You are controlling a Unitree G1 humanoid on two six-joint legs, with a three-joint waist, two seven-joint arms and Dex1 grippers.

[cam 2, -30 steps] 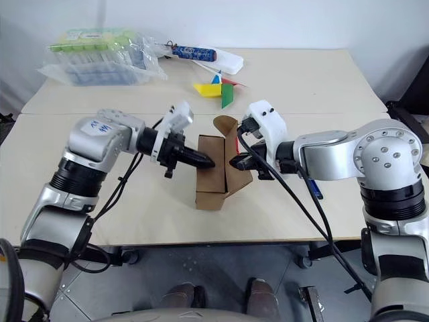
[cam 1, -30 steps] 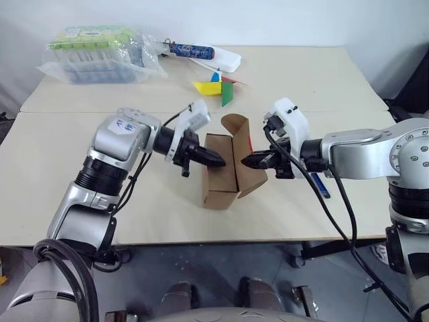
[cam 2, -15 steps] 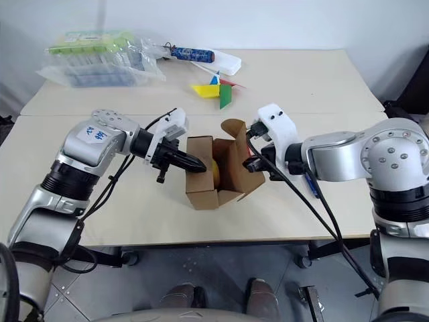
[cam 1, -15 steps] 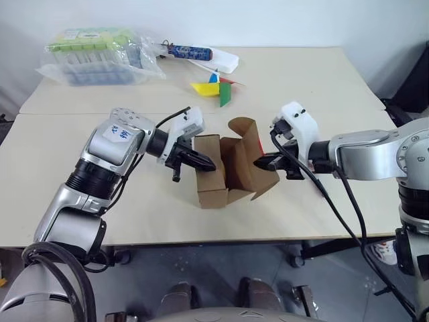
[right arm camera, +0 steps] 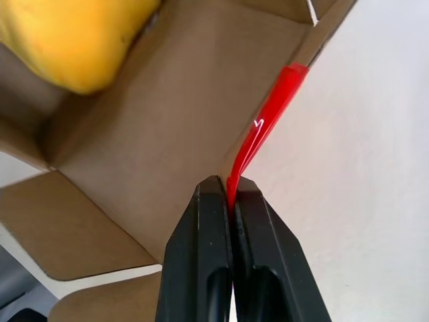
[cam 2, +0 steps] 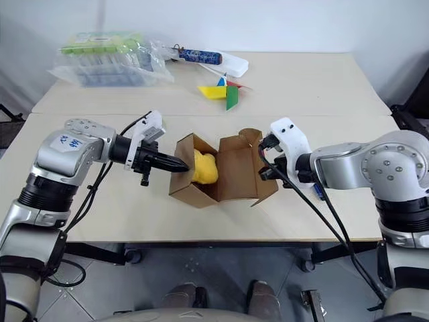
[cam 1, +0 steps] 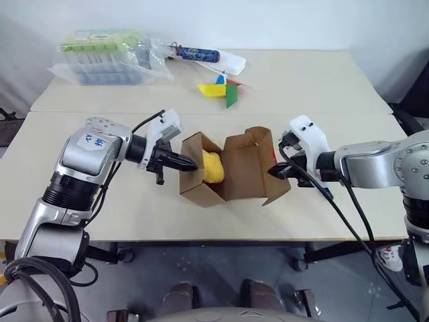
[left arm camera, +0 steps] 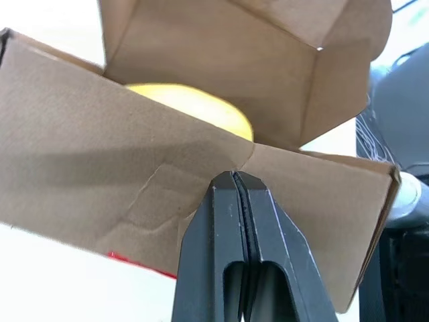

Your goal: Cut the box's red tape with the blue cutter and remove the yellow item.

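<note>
The brown box [cam 1: 244, 168] lies spread open in the middle of the table. The yellow item [cam 1: 213, 168] sits inside it, uncovered. My left gripper [cam 1: 191, 164] is shut against the box's left wall, its fingertips touching the outer face in the left wrist view. My right gripper [cam 1: 275, 172] is shut on the red tape [right arm camera: 265, 134] at the edge of the opened lid. The tape bends in between its fingers. A short piece of the blue cutter [cam 1: 326, 192] shows on the table behind my right wrist.
At the back left lies a clear plastic package with green labels [cam 1: 107, 57]. A blue-patterned tube [cam 1: 198, 52] lies beside it. A multicoloured pinwheel [cam 1: 221, 89] lies behind the box. The table's front edge runs close below the box.
My two grippers have drawn apart, left one leftward, right one rightward and down. The box has been pulled open between them, its lid swung right, and the yellow item now shows.
</note>
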